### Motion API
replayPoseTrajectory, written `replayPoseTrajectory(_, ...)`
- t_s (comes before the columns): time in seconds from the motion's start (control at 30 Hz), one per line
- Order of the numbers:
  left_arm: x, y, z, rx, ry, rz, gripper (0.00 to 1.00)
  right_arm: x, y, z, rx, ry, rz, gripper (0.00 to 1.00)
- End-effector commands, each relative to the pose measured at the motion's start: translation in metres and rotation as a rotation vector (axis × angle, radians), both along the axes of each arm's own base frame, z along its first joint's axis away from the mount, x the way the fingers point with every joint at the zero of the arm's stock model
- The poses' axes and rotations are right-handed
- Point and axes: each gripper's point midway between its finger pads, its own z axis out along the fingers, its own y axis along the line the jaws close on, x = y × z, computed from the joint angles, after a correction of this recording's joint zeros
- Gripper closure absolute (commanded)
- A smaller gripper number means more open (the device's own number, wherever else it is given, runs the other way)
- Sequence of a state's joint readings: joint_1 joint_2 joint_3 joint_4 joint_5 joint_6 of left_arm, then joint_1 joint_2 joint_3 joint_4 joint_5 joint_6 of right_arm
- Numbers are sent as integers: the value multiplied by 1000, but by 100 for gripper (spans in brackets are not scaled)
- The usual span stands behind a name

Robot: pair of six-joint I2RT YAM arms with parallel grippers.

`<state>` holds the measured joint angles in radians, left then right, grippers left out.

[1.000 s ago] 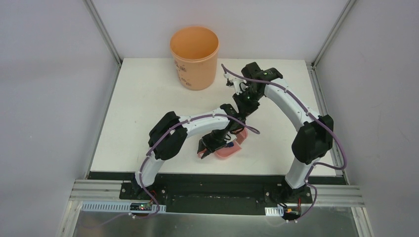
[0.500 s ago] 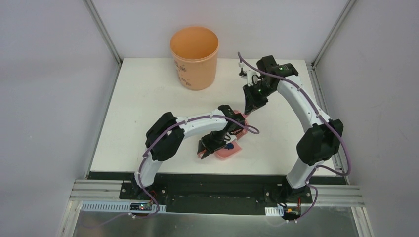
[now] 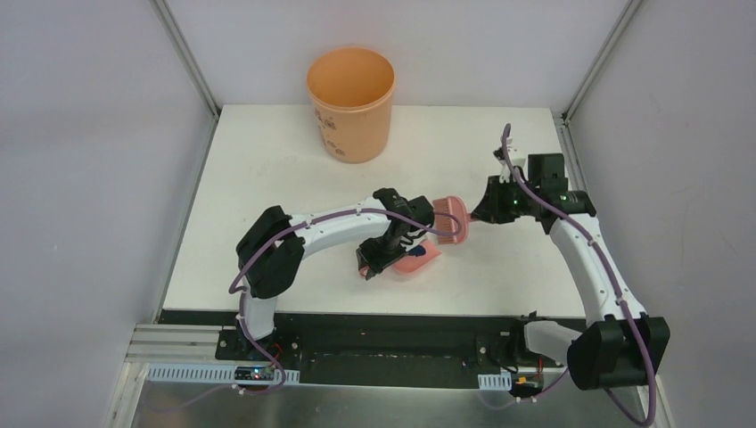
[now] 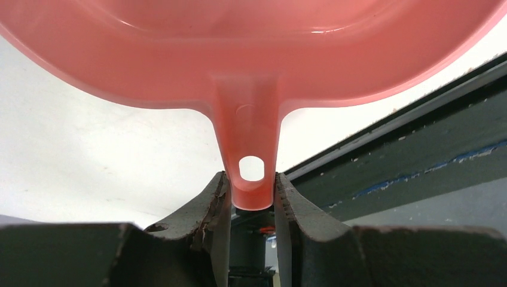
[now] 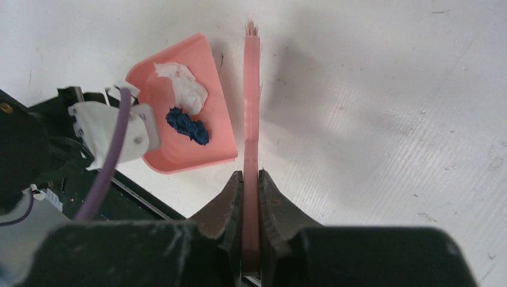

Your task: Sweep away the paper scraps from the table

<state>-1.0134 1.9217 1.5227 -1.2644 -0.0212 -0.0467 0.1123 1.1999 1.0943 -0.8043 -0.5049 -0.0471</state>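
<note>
Because white and dark blue paper scraps [image 5: 182, 86] lie in the dustpan [image 5: 179, 149], my left claw [image 4: 251, 185] pinches its handle to steady it near the worktop [image 5: 388, 119] edge; my right claw [image 5: 251, 179] pinches the brush [image 5: 252, 101] beside its lip.

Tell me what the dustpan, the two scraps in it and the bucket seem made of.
The dustpan: likely moulded plastic, pink, semi-glossy; soft highlights on its rim, a moulded hole in the handle. The white scrap and dark blue scrap: crumpled paper, matte, irregular creased surfaces. The bucket: probably plastic, orange, satin, smooth even wall; too distant to be sure.
</note>
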Motion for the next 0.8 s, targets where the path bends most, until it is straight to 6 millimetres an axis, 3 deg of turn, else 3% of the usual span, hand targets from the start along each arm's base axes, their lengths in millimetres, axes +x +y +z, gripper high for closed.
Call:
replayPoseTrajectory(0.0, 26, -13, 18, -124, -100, 65, 100, 23, 3, 14, 70, -204, -26, 100)
replayPoseTrajectory(0.4, 76, -23, 70, -230, -197, 99, 100, 17, -40, -12, 53, -161, -172, 100)
replayPoseTrajectory(0.47, 84, -27, 81, -251, -215, 103, 100, 9, -23, -8, 177, -76, -157, 100)
replayPoseTrajectory(0.77, 128, -54, 130, -391, -305, 155, 100, -2, -8, -10, 340, -10, -65, 100)
